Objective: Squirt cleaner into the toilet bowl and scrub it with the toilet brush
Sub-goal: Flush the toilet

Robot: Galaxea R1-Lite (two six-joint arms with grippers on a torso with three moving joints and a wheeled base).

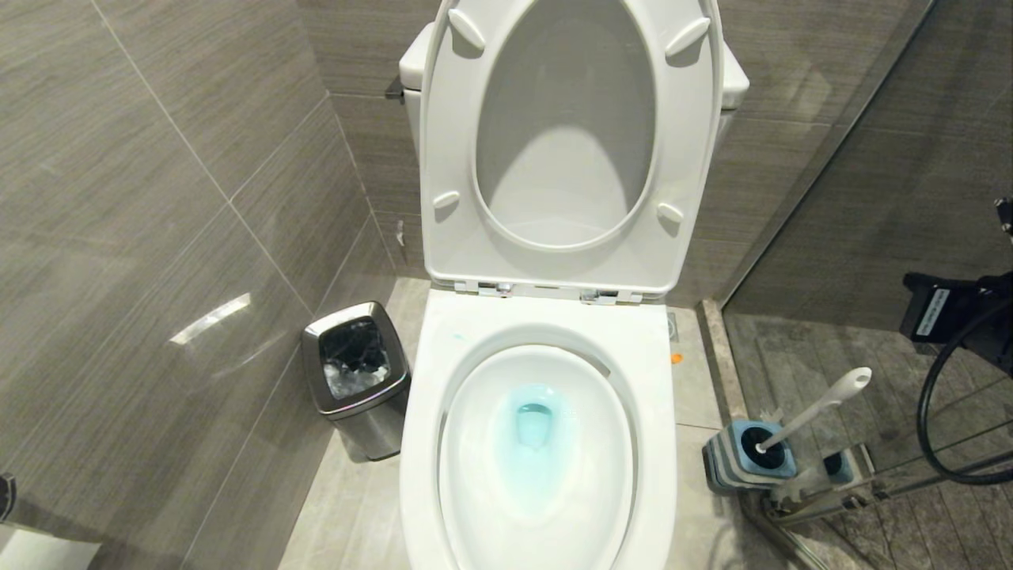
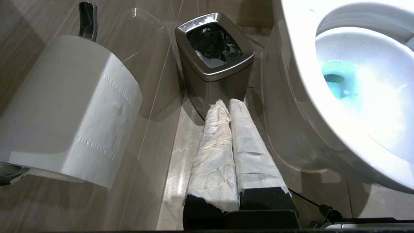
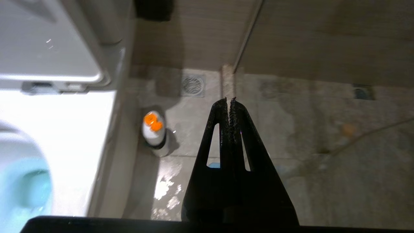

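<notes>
Right gripper (image 3: 229, 101): fingers closed together, holding nothing, above floor.
Left gripper (image 2: 225, 104): closed, empty, beside bin (image 2: 214, 61).
Toilet brush (image 1: 807, 412): in holder (image 1: 740, 455), at 3 o'clock from toilet bowl (image 1: 538, 459).
Cleaner (image 1: 534, 427): turquoise, in bowl centre.

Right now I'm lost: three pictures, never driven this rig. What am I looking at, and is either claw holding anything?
The wide picture looks down from the robot's head at the toilet bowl, with turquoise cleaner pooled in it. The toilet brush stands in its holder on the floor to the right; a steel bin stands to the left. The other two pictures come from cameras on each wrist. The left claw, with wrapped fingers, is shut and empty near the bin and a toilet-paper roll. The right claw is shut and empty above the floor, near an orange-capped bottle.
</notes>
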